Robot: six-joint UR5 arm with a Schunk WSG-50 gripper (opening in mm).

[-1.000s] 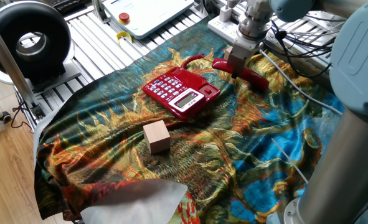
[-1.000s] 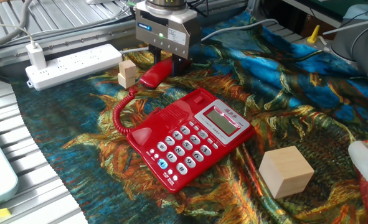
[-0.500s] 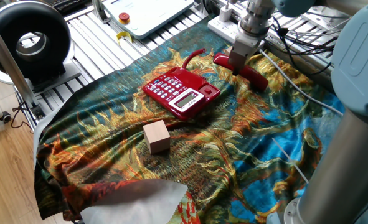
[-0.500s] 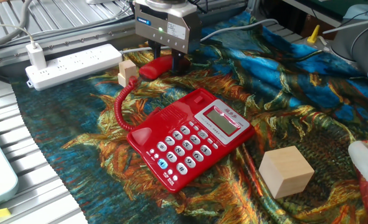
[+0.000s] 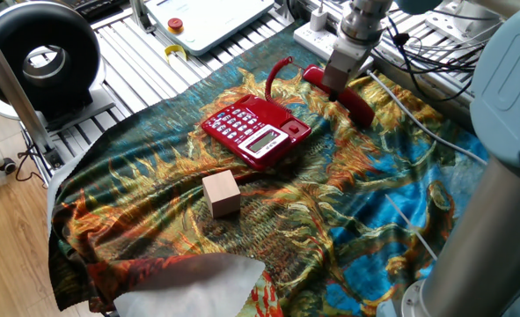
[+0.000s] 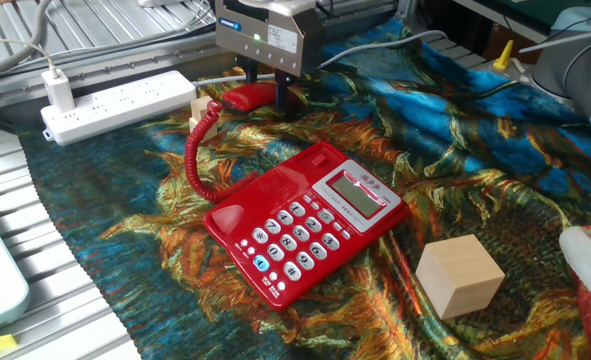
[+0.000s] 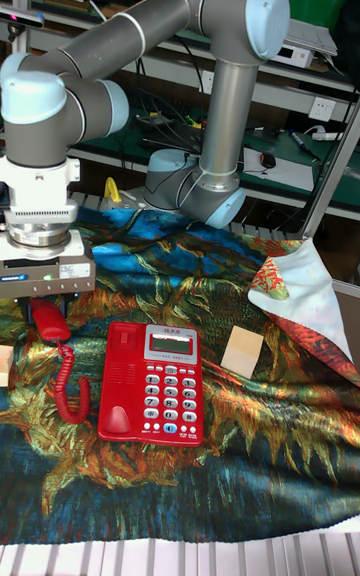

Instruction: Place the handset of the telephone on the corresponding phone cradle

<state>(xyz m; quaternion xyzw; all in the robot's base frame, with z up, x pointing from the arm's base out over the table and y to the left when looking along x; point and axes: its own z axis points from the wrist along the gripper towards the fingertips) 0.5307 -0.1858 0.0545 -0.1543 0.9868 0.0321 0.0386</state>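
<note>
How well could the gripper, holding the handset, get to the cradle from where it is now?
Probably yes: the gripper holds the handset above the cloth, and the cradle lies bare, with only the cord nearby.

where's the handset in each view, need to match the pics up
One fixed view: the handset sits upper right, beyond the telephone, held in the gripper.
The other fixed view: top centre, only its rounded end shows between the fingers.
Tall fixed view: left edge, mid height, its end under the gripper.
Shared landmark: the wooden cube by the telephone.
</note>
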